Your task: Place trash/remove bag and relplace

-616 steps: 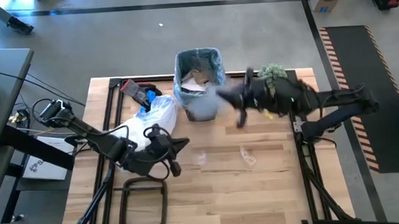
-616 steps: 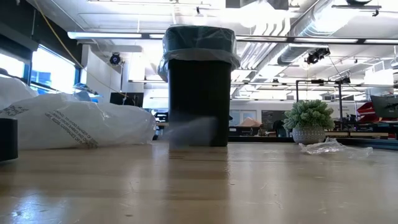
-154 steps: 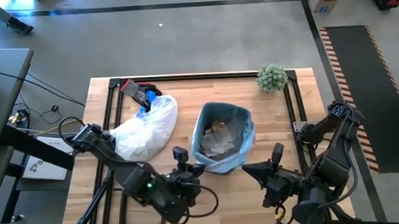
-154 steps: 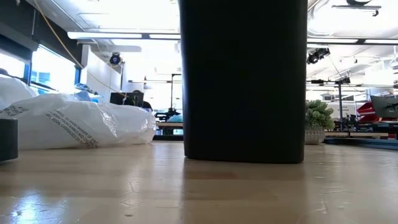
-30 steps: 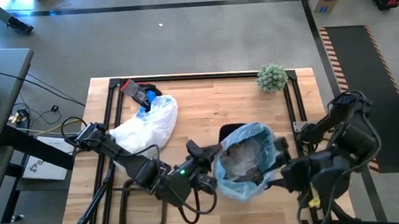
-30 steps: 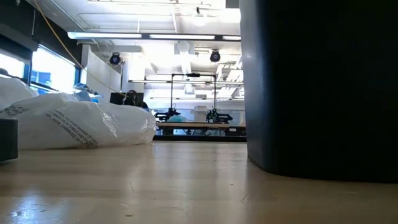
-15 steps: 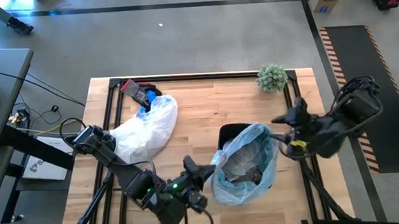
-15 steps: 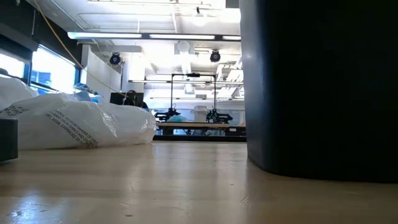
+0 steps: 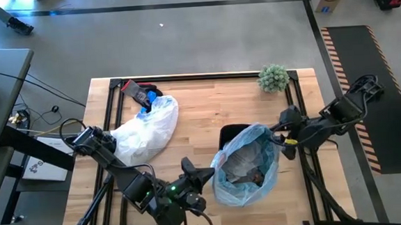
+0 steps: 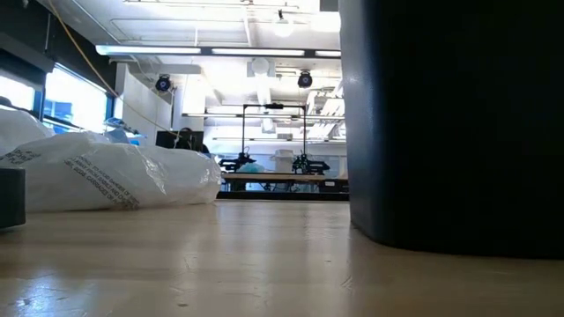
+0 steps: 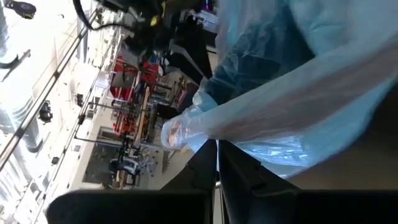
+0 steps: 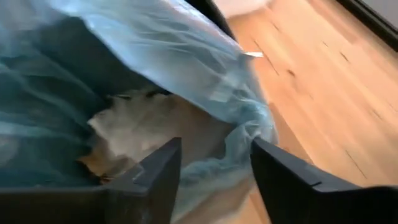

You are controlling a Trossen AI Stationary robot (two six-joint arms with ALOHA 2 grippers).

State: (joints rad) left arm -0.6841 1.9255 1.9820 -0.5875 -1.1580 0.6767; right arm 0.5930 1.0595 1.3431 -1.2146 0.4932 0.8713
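The light-blue bag [image 9: 246, 167] lines the black bin [image 10: 449, 123] at the table's near right, its mouth up. Trash of crumpled brown paper [image 12: 143, 124] lies inside it. My left gripper [image 9: 209, 176] is at the bag's left rim, shut on it. My right gripper [image 12: 214, 165] hovers open over the bag's right rim [image 9: 277, 141]; the rim's bunched corner [image 12: 252, 134] lies just ahead of the gap between its fingers. Whether they touch it I cannot tell. My left gripper pinches the bag's rim [image 11: 214, 142] between its two shut fingers, coming nearly level from the table's left. The plastic runs drawn taut from the fingertips toward the bin. A reddish bit [image 11: 174, 130] shows in the bunched film beside the fingers.
A whiter plastic bag [image 9: 149, 126] lies at the table's left, with a black and red item [image 9: 140, 94] behind it. A small green plant [image 9: 274, 76] stands at the far right corner. Bare wood shows in the middle and at the near left.
My right arm has swung from the table's near right corner toward the far and right edges, and its gripper now sits at the bag's right rim. My left gripper has shifted a little toward the near edge, keeping hold of the bag's rim.
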